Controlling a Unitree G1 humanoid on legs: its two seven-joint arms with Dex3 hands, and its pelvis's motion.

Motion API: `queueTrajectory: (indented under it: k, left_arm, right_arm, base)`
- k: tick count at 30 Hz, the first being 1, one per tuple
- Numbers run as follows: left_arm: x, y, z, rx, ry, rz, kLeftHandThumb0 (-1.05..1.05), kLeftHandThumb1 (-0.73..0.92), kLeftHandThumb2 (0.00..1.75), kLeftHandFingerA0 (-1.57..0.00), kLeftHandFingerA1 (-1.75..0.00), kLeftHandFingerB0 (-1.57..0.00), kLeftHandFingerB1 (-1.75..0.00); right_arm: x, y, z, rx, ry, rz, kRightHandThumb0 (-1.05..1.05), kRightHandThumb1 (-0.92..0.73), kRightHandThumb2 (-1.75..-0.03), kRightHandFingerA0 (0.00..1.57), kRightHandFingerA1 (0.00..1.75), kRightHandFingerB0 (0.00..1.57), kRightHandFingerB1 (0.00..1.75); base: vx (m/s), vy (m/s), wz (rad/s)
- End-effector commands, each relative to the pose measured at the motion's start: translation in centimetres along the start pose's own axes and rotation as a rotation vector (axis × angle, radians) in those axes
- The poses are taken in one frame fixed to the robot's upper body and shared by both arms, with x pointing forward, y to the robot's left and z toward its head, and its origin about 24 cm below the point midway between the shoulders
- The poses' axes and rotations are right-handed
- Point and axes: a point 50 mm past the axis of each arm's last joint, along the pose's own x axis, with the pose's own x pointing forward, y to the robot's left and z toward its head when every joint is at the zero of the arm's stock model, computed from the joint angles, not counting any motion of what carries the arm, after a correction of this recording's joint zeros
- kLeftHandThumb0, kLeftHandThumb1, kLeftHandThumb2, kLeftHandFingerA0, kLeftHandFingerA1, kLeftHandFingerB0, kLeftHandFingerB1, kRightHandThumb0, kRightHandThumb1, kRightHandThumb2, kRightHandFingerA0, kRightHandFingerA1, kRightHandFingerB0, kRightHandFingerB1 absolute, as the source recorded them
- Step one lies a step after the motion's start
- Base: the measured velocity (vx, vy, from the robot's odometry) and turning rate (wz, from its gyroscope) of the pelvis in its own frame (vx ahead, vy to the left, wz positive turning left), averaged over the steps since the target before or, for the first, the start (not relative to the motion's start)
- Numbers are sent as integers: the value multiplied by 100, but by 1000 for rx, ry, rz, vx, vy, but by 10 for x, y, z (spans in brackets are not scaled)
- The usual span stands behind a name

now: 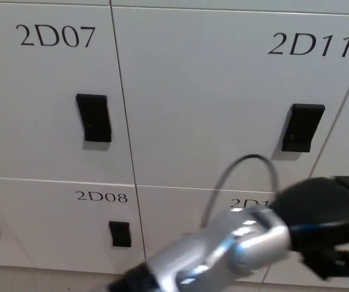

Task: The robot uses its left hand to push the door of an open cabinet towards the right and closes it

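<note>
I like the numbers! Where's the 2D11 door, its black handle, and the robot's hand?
2D11 door [211,103]: head view, bare front panel.
black handle [303,127]: head view, handle's middle.
left hand [323,210]: head view, back of hand.

A white cabinet wall [52,164] fills the scene, its doors shut flush. Door 2D07 [46,91] sits at the upper left, door 2D11 [223,97] to its right, door 2D08 [58,222] below left. Each carries a black handle [93,117].

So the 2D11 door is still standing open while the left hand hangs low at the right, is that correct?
Not quite: the head view shows the 2D11 door shut, flush with its neighbours. The left hand does hang low at the right, below the door's black handle.
</note>
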Motion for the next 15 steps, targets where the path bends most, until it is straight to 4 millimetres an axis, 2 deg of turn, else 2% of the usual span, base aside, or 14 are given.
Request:
queueTrajectory:
  k: [1,2,3,4,6,7,8,9,10,12,14,15]
  left_arm:
    - [-119,-31,-92,-213,442,-11,-63,90,68,-31,-35,-26,-30]
    - [-146,-39,-105,-253,530,13,-63,90,68,-31,-35,-26,-30]
    - [-165,-44,-112,-276,588,28,-63,90,68,-31,-35,-26,-30]
    - [-176,-47,-114,-288,618,37,-63,90,68,-31,-35,-26,-30]
    - [-177,-47,-114,-289,618,37,-63,90,68,-31,-35,-26,-30]
    - [-214,-58,-133,-293,761,73,-62,88,67,-34,-35,-29,-31]
    - [-245,-64,-144,-290,868,102,-62,88,67,-34,-35,-29,-31]
    - [-295,-75,-154,-316,1049,157,-61,88,67,-34,-34,-29,-31]
    - [-295,-75,-154,-316,1049,157,-61,88,67,-34,-34,-29,-31]
    - [-342,-87,-153,-378,1202,254,-64,87,66,-35,-35,-32,-32]
    - [-379,-99,-147,-442,1340,345,-61,85,66,-33,-33,-30,-31]
    - [-385,-102,-146,-472,1366,368,-61,85,66,-33,-33,-30,-31]
  right_arm:
    - [1,-10,-5,-52,63,-12,-55,-70,-100,36,52,29,48]
    - [1,-9,-5,-59,69,-9,-55,-70,-100,36,52,29,48]
    - [1,-9,-5,-64,74,-7,-55,-70,-100,36,52,29,48]
    - [2,-9,-5,-69,76,-6,-55,-70,-100,36,52,29,48]
    - [2,-9,-5,-70,77,-5,-55,-70,-100,36,52,29,48]
    - [1,-9,-6,-75,73,-3,-52,-69,-102,37,53,27,48]
    - [1,-8,-7,-80,71,-1,-52,-69,-102,37,53,27,48]
    - [0,-9,-10,-98,74,6,-51,-70,-103,37,54,26,48]
    - [0,-9,-10,-98,74,6,-51,-70,-103,37,54,26,48]
    - [-1,-8,-10,-95,80,3,-53,-69,-99,37,53,28,48]
    - [0,-7,-10,-87,84,-4,-52,-68,-99,37,53,29,48]
    - [-1,-6,-11,-88,86,-3,-52,-68,-99,37,53,29,48]
  base:
    - [0,0,0]
    - [0,0,0]
    - [0,0,0]
    - [0,0,0]
    - [0,0,0]
    - [0,0,0]
    - [0,0,0]
    - [0,0,0]
    - [0,0,0]
    - [0,0,0]
    - [0,0,0]
    - [0,0,0]
